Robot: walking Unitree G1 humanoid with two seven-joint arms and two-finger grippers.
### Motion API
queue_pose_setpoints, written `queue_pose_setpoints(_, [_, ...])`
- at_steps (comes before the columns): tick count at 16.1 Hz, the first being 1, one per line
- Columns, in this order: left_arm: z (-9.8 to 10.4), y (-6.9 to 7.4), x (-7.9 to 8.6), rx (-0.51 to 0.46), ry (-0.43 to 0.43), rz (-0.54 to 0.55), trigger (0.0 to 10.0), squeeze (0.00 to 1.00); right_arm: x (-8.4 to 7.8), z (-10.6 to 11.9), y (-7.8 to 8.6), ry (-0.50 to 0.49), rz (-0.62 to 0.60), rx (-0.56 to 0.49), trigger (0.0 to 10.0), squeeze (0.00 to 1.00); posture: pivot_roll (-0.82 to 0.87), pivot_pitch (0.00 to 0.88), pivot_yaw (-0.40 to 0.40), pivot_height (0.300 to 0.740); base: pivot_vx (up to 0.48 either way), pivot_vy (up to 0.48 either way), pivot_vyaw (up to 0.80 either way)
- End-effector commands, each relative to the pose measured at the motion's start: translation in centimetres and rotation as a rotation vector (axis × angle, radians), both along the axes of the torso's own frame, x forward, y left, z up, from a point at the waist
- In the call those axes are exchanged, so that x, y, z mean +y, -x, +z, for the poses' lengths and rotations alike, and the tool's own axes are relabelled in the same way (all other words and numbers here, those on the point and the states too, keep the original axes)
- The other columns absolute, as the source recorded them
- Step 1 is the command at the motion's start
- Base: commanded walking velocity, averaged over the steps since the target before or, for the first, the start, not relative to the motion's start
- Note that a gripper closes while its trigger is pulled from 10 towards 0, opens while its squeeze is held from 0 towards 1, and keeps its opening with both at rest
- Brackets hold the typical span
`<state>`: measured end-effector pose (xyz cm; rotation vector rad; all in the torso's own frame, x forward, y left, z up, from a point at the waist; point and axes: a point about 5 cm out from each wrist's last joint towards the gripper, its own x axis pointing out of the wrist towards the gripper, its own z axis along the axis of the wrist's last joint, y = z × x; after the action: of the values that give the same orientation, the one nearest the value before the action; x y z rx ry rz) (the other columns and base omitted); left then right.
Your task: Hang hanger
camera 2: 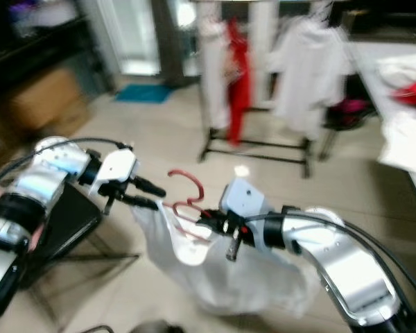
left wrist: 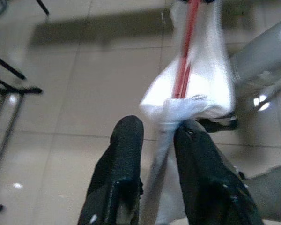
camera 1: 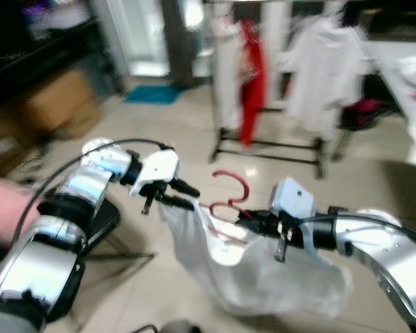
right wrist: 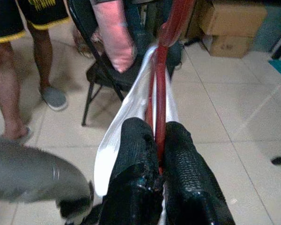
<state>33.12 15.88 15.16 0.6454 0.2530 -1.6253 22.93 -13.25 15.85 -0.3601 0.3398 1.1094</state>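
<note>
The red hanger (camera 1: 229, 198) is held up over the tiled floor (camera 1: 173, 125), with a white garment (camera 1: 263, 274) draped from it. The right gripper (right wrist: 157, 140) is clamped on the hanger's red bar, fingers pressed against it from both sides. Just beside the hanger, the left gripper (left wrist: 157, 136) has a bunched corner of the garment loose between its open fingers. Near the hanger on the left arm's side stands a black folding chair (right wrist: 107, 70), a pink cushion-like thing lying on it. Well beyond the hanger stands a clothes rack (camera 1: 270, 146) holding what appear, through the blur, to be white and red clothes. A cardboard box (camera 1: 62, 100) sits by the far wall.
</note>
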Motion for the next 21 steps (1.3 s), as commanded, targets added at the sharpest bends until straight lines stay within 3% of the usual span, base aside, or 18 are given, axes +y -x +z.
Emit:
queue_pose_setpoints(1, [1.6,-0.4,0.0,-0.034,0.048,0.001,10.0,1.00,0.4,-0.2,0.0,-0.013,-0.006,0.003,0.0,0.00,-0.11,0.000,0.147,0.740,0.000,0.000,0.00])
queue_pose_setpoints(3, [2.4,-0.6,-0.2,-0.023,0.127,0.027,10.0,1.00,0.3,-0.7,-0.3,-0.008,-0.072,0.007,0.0,0.00,-0.11,0.003,0.145,0.740,0.000,0.000,0.00])
queue_pose_setpoints(5, [3.5,-1.3,0.0,-0.044,0.244,0.146,10.0,1.00,0.5,-1.3,-0.9,-0.079,-0.196,0.025,0.0,0.00,-0.11,0.013,0.149,0.740,0.000,0.000,0.00])
queue_pose_setpoints(6, [3.9,-1.7,0.3,-0.064,0.307,0.227,10.0,0.95,0.7,-1.6,-1.1,-0.106,-0.262,0.022,0.0,0.00,-0.11,0.013,0.149,0.740,0.000,0.000,0.00])
queue_pose_setpoints(7, [4.0,-1.7,0.3,-0.056,0.341,0.261,10.0,0.68,0.8,-1.8,-1.2,-0.115,-0.289,0.024,0.0,0.00,-0.11,0.021,0.143,0.740,0.000,0.000,0.00])
queue_pose_setpoints(8, [4.1,-1.9,0.4,-0.040,0.364,0.307,10.0,0.20,0.8,-2.0,-1.3,-0.125,-0.313,0.029,0.0,0.00,-0.11,0.023,0.139,0.740,0.000,0.000,0.00])
queue_pose_setpoints(9, [4.2,-2.0,0.4,-0.044,0.386,0.342,10.0,0.00,0.9,-2.2,-1.3,-0.130,-0.335,0.030,0.0,0.00,-0.10,0.028,0.134,0.740,0.000,0.000,0.00])
queue_pose_setpoints(11, [3.8,-2.6,1.1,-0.029,0.409,0.588,10.0,0.00,1.0,-3.1,-1.8,-0.208,-0.536,0.030,0.0,0.00,-0.09,0.041,0.131,0.740,0.000,0.000,0.00])
queue_pose_setpoints(13, [3.0,-2.3,1.2,-0.036,0.434,0.709,10.0,0.00,0.8,-3.2,-1.8,-0.260,-0.651,0.023,0.0,0.00,-0.10,0.047,0.138,0.740,0.000,0.000,0.00])
queue_pose_setpoints(15, [1.3,-1.3,0.5,-0.003,0.523,0.967,10.0,0.00,-0.4,-3.1,-1.4,-0.359,-0.886,-0.006,0.0,0.00,-0.10,0.052,0.140,0.740,0.000,0.000,0.00])
queue_pose_setpoints(16, [0.9,-0.7,0.1,-0.048,0.518,1.006,10.0,0.00,-1.5,-3.3,-1.0,-0.384,-1.003,-0.027,0.0,0.00,-0.10,0.051,0.139,0.740,0.000,0.000,0.00])
queue_pose_setpoints(17, [0.6,0.0,-0.7,-0.111,0.536,1.013,10.0,0.00,-2.7,-3.6,-0.5,-0.402,-1.129,-0.039,10.0,0.00,-0.10,0.056,0.142,0.740,0.000,0.000,0.00])
queue_pose_setpoints(19, [0.2,0.5,-1.5,-0.156,0.541,1.061,10.0,0.00,-3.8,-4.5,0.1,-0.433,-1.275,0.041,10.0,0.00,-0.09,0.063,0.154,0.740,0.000,0.000,0.00])
queue_pose_setpoints(20, [0.1,0.7,-1.8,-0.155,0.551,1.071,10.0,0.00,-4.2,-4.6,0.2,-0.421,-1.335,0.045,10.0,0.00,-0.09,0.063,0.154,0.740,0.000,0.000,0.00])
queue_pose_setpoints(21, [0.1,1.0,-2.2,-0.164,0.572,1.083,10.0,0.00,-4.7,-4.4,0.1,-0.409,-1.379,-0.020,10.0,0.00,-0.10,0.059,0.162,0.740,0.000,0.000,0.00])
